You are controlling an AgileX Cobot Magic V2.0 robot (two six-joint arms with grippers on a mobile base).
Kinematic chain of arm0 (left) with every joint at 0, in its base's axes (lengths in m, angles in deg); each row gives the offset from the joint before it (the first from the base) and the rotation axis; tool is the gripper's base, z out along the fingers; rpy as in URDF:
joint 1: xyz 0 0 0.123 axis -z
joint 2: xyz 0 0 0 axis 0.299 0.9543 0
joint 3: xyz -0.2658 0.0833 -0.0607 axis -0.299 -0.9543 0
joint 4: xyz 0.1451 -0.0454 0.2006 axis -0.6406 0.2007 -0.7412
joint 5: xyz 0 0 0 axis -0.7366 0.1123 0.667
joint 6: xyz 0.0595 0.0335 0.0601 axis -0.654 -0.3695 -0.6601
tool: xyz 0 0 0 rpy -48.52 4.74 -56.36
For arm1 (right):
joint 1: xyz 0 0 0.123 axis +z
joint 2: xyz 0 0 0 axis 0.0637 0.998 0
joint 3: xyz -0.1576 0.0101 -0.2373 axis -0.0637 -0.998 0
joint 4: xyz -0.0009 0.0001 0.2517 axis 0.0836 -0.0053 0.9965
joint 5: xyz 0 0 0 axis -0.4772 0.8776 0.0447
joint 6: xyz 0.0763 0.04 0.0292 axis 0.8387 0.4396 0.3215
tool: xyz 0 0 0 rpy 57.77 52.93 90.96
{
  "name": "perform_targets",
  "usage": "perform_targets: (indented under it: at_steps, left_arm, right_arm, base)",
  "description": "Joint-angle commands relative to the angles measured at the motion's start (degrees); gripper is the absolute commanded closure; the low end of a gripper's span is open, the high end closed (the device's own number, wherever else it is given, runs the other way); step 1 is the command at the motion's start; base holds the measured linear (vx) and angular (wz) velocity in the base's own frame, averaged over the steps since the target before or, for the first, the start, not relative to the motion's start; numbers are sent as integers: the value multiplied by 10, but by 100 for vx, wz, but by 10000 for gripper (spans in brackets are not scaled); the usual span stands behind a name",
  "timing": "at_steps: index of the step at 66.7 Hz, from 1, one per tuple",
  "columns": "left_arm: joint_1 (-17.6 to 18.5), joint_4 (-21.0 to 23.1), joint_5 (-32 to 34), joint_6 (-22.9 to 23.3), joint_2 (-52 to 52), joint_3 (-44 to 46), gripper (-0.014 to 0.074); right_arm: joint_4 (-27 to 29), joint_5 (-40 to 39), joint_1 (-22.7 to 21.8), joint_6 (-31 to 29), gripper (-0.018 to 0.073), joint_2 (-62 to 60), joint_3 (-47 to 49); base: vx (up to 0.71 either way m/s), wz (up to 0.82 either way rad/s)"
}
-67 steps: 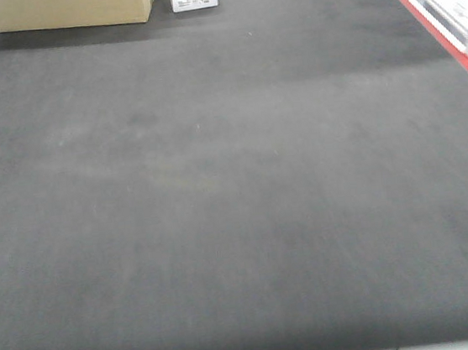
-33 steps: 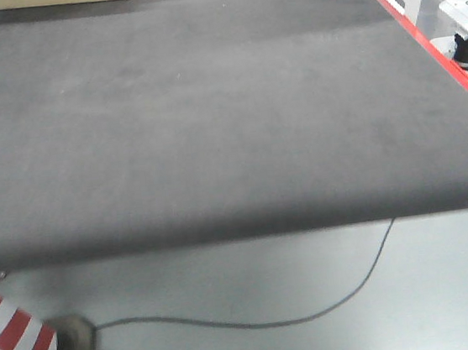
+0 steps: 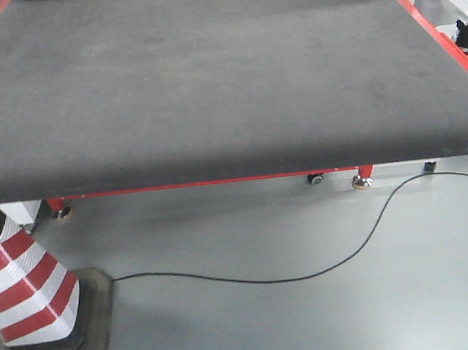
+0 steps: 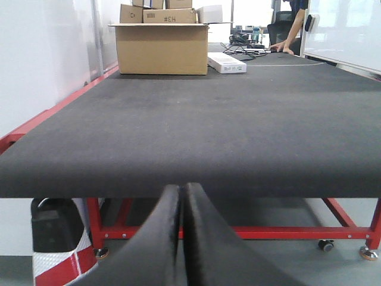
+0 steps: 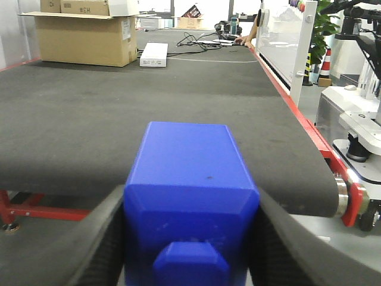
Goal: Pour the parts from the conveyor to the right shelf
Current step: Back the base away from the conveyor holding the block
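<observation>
My right gripper [image 5: 191, 198] is shut on the part [image 5: 187, 173], a bright-blue block with a small knob facing the camera. It hangs just off the near end of the conveyor [image 5: 89, 113], whose dark belt has a red edge stripe. My left gripper [image 4: 181, 187] is shut with nothing between its fingers, level with the near end of the conveyor [image 4: 208, 119]. In the front view the conveyor [image 3: 206, 77] fills the top half and neither gripper shows. The right shelf is out of view.
A red-and-white striped cone [image 3: 26, 283] stands on the floor at the left, and a black cable [image 3: 271, 279] trails across the floor. A cardboard box [image 4: 161, 47] and a flat white box [image 4: 226, 62] sit far down the belt. White equipment [image 5: 357, 125] stands at the right.
The front view has backed away from the belt. The belt's near end, red frame legs, floor, cable and striped cone have come into view; the far boxes have left it.
</observation>
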Motion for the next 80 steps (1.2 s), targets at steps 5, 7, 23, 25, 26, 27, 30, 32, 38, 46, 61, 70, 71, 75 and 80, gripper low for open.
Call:
perform_targets:
  at_steps: [5,7,23,25,26,27,30,32,38,46,61,70,71,75,80]
  left_arm:
    - [3,4,41,4,-3,11,603]
    - [3,4,41,4,-3,11,603]
    - [3,4,41,4,-3,11,603]
    - [3,4,41,4,-3,11,603]
    - [3,4,41,4,-3,11,603]
    - [3,4,41,4,-3,11,603]
    - [3,4,41,4,-3,11,603]
    - [3,4,41,4,-3,11,603]
    - [3,4,41,4,-3,11,603]
    - [3,4,41,4,-3,11,603]
    - [3,4,41,4,-3,11,603]
    - [3,4,41,4,-3,11,603]
    - [3,4,41,4,-3,11,603]
    - [3,4,41,4,-3,11,603]
    - [3,4,41,4,-3,11,603]
  right_arm:
    - [-1,-49,1,0,561,7,15]
    - [-1,-49,1,0,561,7,15]
    - [-1,-49,1,0,561,7,15]
    - [-1,-49,1,0,561,7,15]
    - [-1,-49,1,0,561,7,15]
    - [-1,-49,1,0,561,7,15]
    - [-1,-49,1,0,561,7,15]
    - [-1,-49,1,0,561,7,15]
    - [-1,-49,1,0,561,7,15]
    - [-1,-49,1,0,561,7,15]
    - [-1,-49,1,0,561,7,15]
    - [-1,-49,1,0,561,7,15]
    - [-1,-49,1,0,561,7,15]
    - [-2,-49,1,0,561,7,15]
    - [-2,-49,1,0,561,7,15]
  base:
    - [-23,3]
    - [-21,1]
    - [-16,-24]
    - [-13,-60]
    - [-14,-70]
    - [-14,-75]
    - [-14,-80]
    - [-15,-89]
    - [-16,-96]
    - [-17,-98]
    - [-18,-85]
    - [-19,-74]
    - [-19,-73]
    - [-19,-73]
    - [-20,-74]
